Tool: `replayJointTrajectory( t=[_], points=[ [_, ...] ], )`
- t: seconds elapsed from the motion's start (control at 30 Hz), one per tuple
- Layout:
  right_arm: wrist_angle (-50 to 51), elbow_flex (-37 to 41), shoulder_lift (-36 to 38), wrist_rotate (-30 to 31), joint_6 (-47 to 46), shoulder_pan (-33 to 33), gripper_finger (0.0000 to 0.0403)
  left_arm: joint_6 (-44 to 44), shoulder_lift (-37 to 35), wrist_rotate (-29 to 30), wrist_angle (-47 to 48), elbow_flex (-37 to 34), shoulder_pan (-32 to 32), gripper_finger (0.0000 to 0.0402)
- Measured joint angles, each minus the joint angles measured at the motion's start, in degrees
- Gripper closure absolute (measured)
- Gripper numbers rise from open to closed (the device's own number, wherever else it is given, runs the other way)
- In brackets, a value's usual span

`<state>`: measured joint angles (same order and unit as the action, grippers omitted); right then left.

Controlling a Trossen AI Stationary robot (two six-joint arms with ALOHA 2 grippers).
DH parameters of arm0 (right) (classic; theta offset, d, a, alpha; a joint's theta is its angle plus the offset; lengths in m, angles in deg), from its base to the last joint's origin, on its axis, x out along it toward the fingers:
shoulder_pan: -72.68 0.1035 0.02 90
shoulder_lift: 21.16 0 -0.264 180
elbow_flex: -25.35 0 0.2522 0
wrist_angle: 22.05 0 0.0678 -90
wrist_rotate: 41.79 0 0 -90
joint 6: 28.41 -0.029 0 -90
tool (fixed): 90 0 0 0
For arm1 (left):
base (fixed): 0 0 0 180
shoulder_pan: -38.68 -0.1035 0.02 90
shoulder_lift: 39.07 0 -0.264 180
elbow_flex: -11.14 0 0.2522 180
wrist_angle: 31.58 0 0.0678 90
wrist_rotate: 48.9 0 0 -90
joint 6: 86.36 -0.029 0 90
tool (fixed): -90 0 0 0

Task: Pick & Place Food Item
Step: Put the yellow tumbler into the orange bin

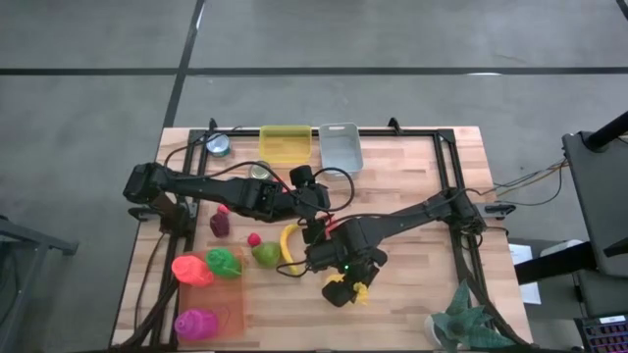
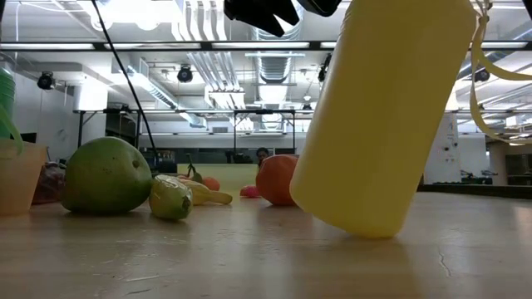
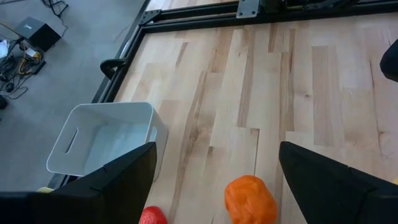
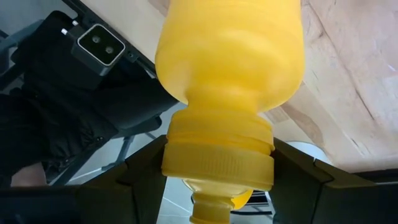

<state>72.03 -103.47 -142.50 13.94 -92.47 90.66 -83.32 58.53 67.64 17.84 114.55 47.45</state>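
Observation:
A yellow plastic bottle (image 2: pixel 382 108) with a ribbed yellow cap stands tilted near the table's near edge, held by my right gripper (image 4: pixel 217 165), which is shut on it (image 1: pixel 345 290). My left gripper (image 3: pixel 217 149) hangs open over mid-table (image 1: pixel 316 221), above an orange food item (image 3: pixel 249 199) and a small red one (image 3: pixel 152 216). A banana (image 1: pixel 287 245) and a green pear (image 1: pixel 265 253) lie on the wood to the left of the bottle. My right gripper pinches the yellow bottle by its ribbed cap collar (image 4: pixel 180 165), one finger (image 4: pixel 140 171) on each side. The body (image 4: pixel 230 56) stretches away from the fingers. In the low view the bottle leans, its bottom edge (image 2: pixel 362 228) at the tabletop; actual contact cannot be told.
A white bin (image 1: pixel 340 145) and a yellow bin (image 1: pixel 285 142) sit at the far edge, with two cans (image 1: pixel 218 145) close by. An orange tray (image 1: pixel 235 299) at the near left holds pink and green items. A green potted plant sits at the near right corner.

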Motion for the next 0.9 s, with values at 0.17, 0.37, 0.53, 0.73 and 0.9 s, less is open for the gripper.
replayJointTrajectory(
  t=[0.17,0.37,0.53,0.73,0.9],
  points=[
    [-0.1,-0.6,-0.1,0.2,-0.3,-0.3,0.0179,0.0,0.0,0.0,0.0,0.0,0.0,0.006],
    [-0.3,-0.7,-0.1,0.2,0.0,-0.5,0.0179,0.0,0.0,0.0,0.0,0.0,0.0,0.0059],
    [-0.6,-0.7,-0.1,1.8,0.4,-0.6,0.0179,0.0,0.0,0.0,0.2,0.0,-0.1,0.0059],
    [-0.8,-0.7,-0.1,3.5,2.2,-0.8,0.0179,-0.1,0.0,0.5,0.2,0.0,-0.3,0.0059],
    [-1.0,-0.7,-0.1,4.4,2.5,-0.8,0.0179,-0.2,0.0,0.5,0.2,0.0,-0.3,0.0059]
  ],
)
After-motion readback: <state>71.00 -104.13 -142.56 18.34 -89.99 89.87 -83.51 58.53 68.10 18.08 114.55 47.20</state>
